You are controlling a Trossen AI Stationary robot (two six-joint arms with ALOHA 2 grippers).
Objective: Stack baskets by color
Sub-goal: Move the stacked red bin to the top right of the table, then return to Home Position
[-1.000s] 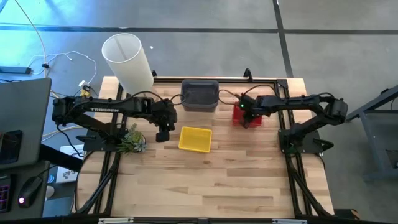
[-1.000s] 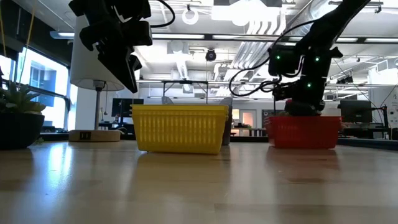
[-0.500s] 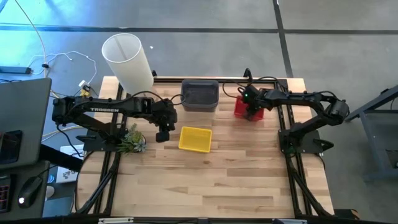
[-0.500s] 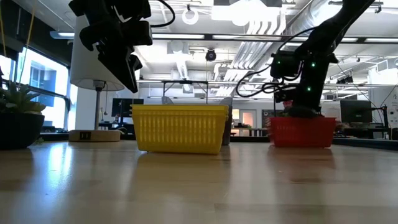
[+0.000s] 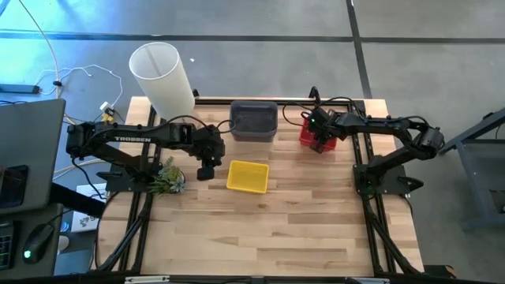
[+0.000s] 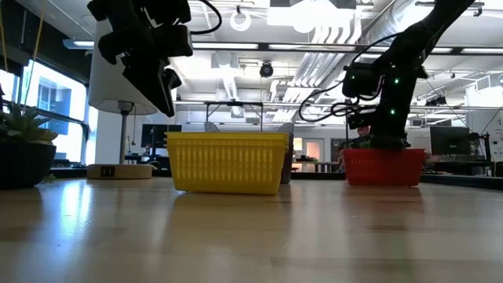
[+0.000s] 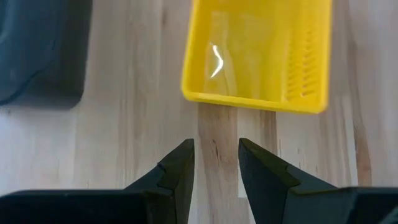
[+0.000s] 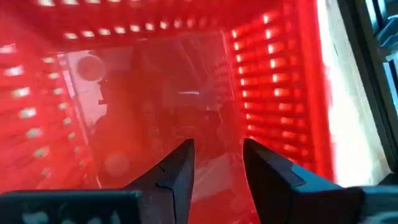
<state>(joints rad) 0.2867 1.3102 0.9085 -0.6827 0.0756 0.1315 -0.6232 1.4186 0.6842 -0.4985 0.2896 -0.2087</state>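
Red basket (image 5: 314,136) at back right, high view: right gripper (image 5: 319,134) poised over it, yellow basket (image 5: 248,176) mid-table, grey basket (image 5: 253,121) behind. Right wrist view: fingers (image 8: 175,174) apart inside, gripping nothing; approach 1 wall squarely before closing. Left wrist view: left gripper (image 7: 216,163) released, near yellow basket.

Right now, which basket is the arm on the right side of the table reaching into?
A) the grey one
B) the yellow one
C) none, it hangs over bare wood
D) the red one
D: the right gripper sits over the red basket at the table's back edge, and its wrist view looks straight into red mesh walls past its parted fingers.
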